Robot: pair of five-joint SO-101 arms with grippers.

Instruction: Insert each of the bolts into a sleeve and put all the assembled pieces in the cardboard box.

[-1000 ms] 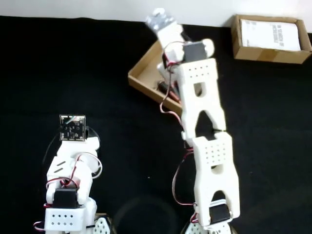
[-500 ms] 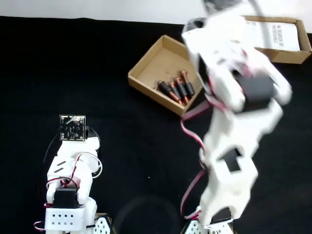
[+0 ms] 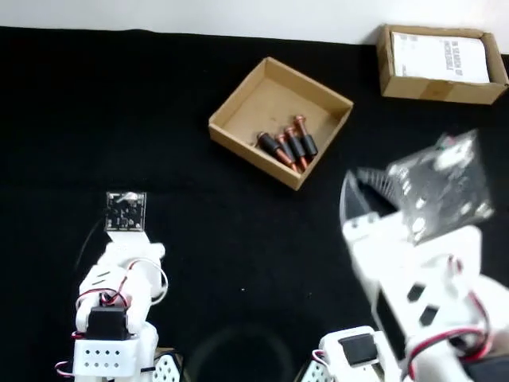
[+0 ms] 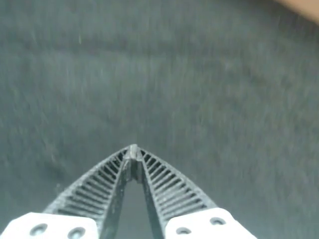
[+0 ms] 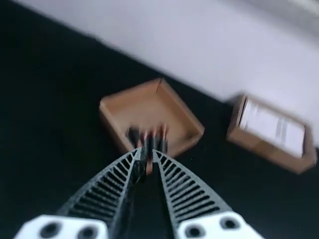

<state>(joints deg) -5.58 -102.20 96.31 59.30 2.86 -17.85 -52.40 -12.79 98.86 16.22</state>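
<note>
Since the bolts (image 3: pixel 288 148) lie in the cardboard box (image 3: pixel 266 99), the left gripper (image 4: pixel 133 151) and right gripper (image 5: pixel 148 151) are pinched together, empty.

Rt wrist view: assembled pieces (image 5: pixel 160 134) in cardboard box (image 5: pixel 154 105) smeared — count unclear; right arm (image 3: pixel 421 270) cut by high-view edge.

Nothing legible (label (image 3: pixel 440 56) print blurred).

Worktop (image 3: pixel 159 95) surveyed from overhead by the fixed high camera and viewed closely past the left claw (image 4: pixel 133 149); cardboard box (image 5: pixel 149 107), shared with the high view, seen obliquely from farther off past the right claw (image 5: pixel 148 149).
</note>
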